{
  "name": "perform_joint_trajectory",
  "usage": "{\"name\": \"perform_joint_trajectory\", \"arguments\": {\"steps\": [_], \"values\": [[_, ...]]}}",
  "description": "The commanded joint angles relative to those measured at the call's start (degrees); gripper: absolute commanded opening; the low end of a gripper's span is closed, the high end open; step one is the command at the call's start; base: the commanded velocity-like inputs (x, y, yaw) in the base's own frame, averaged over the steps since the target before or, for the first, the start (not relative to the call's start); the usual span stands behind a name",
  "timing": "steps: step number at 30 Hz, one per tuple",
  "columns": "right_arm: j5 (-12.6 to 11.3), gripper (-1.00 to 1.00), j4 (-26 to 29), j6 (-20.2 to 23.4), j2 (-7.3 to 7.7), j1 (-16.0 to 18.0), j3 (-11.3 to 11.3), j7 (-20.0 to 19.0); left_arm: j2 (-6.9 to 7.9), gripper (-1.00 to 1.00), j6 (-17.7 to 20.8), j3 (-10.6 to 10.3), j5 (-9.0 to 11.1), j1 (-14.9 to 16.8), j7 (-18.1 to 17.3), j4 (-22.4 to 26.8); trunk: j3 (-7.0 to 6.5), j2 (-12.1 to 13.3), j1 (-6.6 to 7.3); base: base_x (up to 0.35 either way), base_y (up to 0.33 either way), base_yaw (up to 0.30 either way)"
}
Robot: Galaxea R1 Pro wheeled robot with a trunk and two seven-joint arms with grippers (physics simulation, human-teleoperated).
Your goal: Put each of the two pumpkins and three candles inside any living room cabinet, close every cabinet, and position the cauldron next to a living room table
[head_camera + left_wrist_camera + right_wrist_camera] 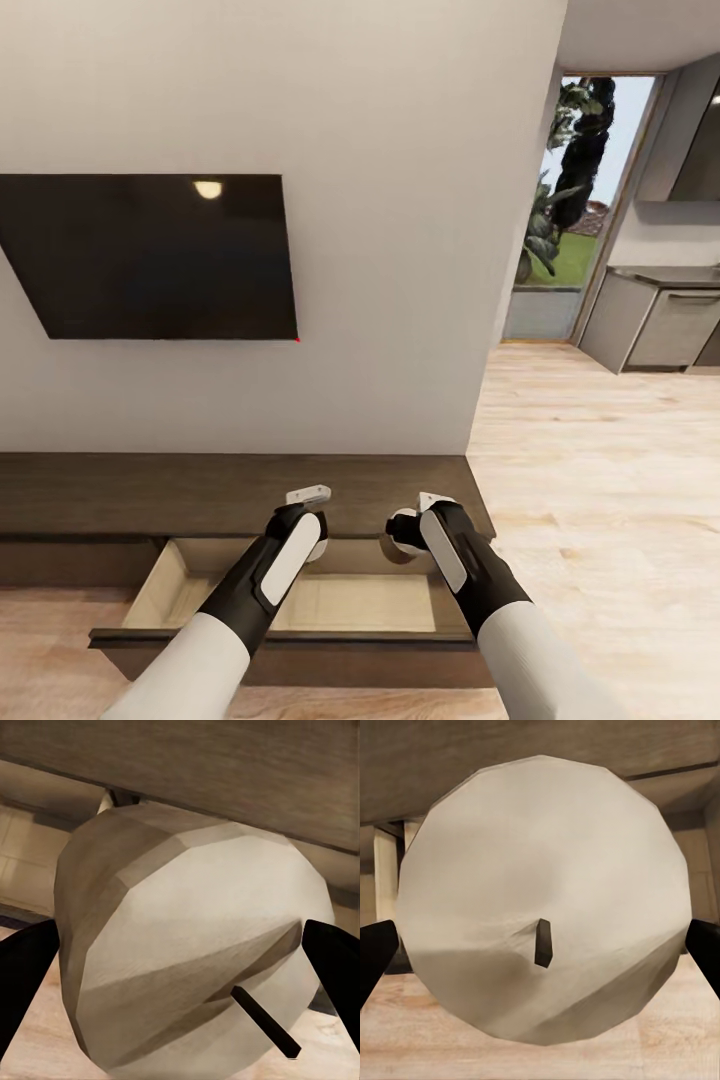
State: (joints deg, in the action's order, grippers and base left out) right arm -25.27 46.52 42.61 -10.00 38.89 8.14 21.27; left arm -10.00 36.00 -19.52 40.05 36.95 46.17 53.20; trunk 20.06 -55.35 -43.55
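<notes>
Both arms hang over the open drawer [330, 603] of the long dark-brown cabinet [200, 492] under the wall. My left gripper [308, 500] is shut on a grey-beige candle [187, 945], whose dark wick points toward the camera; black fingers [26, 979] press it from both sides. My right gripper [432, 502] is shut on a second candle [544, 900], which shows as a pale round shape [404, 533] beside the wrist in the head view. The drawer's pale wood inside looks bare where I can see it. The pumpkins, cauldron and table are out of view.
A black TV [150, 255] hangs on the wall above the cabinet. The wall ends at a corner on the right, where light wood floor [600, 480] runs to a glass door [570, 200] and grey kitchen cabinets [665, 325].
</notes>
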Motion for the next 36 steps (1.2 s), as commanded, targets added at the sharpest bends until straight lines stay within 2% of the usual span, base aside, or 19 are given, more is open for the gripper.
{"name": "perform_joint_trajectory", "arguments": {"steps": [1, 8, 21, 26, 36], "values": [[-0.6, -1.00, 0.1, 0.1, 0.00, 0.0, 0.1, 0.5, 0.00, -1.00, 0.1, -0.2, 0.4, 0.0, 0.5, 0.1, 0.07, -0.1, -0.02, 0.100, 0.000, 0.000], [-0.6, -1.00, 0.1, 0.1, 0.00, 0.0, 0.1, 0.5, 0.00, -1.00, 0.2, -0.7, 0.2, 0.0, 0.7, 0.5, 0.07, -0.1, -0.02, 0.019, 0.000, 0.000], [-0.8, -1.00, 0.5, 0.2, 0.08, 0.0, 0.0, 0.2, 0.00, -1.00, 0.8, -0.7, 0.6, 0.0, 0.9, 1.5, 2.41, -5.3, -2.88, 0.000, 0.000, 0.000], [-1.0, -1.00, 0.6, 0.2, 0.21, 0.0, -0.1, -0.1, 0.00, -1.00, 4.1, -0.7, 0.6, 0.0, 1.1, 4.3, 3.30, -7.3, -3.98, 0.000, 0.000, 0.000], [-0.9, -1.00, 0.3, 0.1, 0.57, 0.0, -0.1, -0.1, 0.00, -1.00, 4.8, -0.7, 0.6, 0.0, 1.2, 4.6, 5.10, -11.3, -6.17, 0.000, 0.000, 0.000]]}}
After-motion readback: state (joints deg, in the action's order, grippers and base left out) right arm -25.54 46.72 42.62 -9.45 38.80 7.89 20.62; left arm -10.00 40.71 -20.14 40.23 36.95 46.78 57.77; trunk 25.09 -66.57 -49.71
